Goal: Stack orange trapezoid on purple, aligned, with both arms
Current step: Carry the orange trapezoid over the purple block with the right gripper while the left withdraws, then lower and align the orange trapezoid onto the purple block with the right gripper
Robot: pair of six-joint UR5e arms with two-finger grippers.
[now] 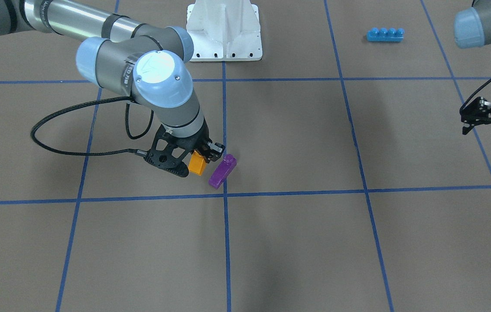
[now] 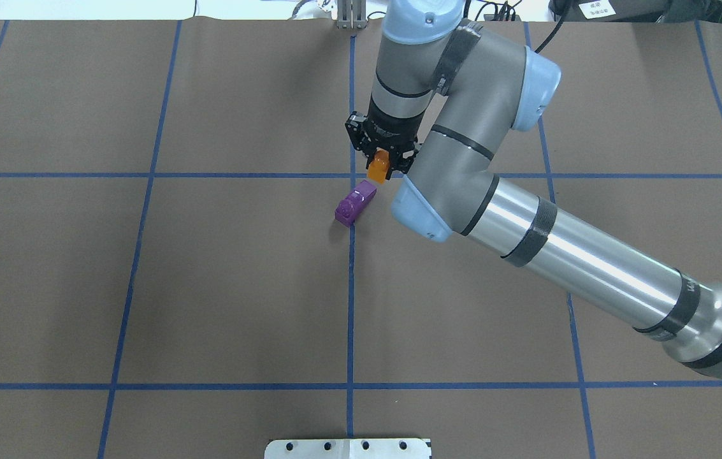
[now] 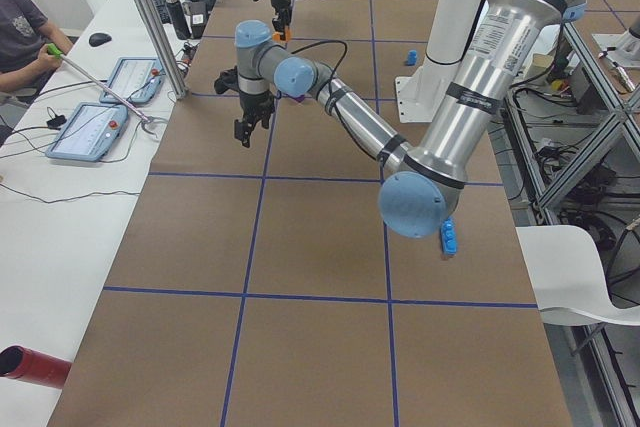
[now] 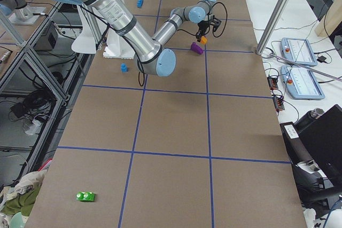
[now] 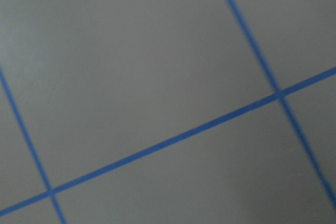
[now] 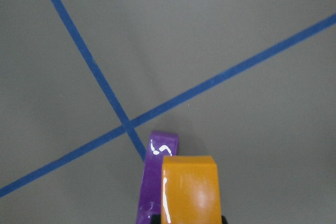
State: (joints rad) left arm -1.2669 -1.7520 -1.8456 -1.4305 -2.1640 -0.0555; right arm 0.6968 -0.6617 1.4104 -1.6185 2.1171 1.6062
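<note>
My right gripper (image 2: pixel 378 167) is shut on the orange trapezoid (image 2: pixel 378 171) and holds it well above the table, near the far end of the purple block (image 2: pixel 355 202). The purple block lies flat on the table by a blue tape line, stud at one end. In the front view the orange trapezoid (image 1: pixel 197 163) hangs just left of the purple block (image 1: pixel 222 171). In the right wrist view the orange trapezoid (image 6: pixel 190 187) overlaps the purple block (image 6: pixel 155 182). My left gripper (image 1: pixel 483 119) hovers far off at the table's side, looks open and is empty.
A blue four-stud brick (image 1: pixel 385 34) lies near the white robot base (image 1: pixel 224 30). A small blue block (image 4: pixel 124 68) and a green block (image 4: pixel 85 196) lie elsewhere on the table. An operator (image 3: pixel 25 27) sits at the side desk with tablets.
</note>
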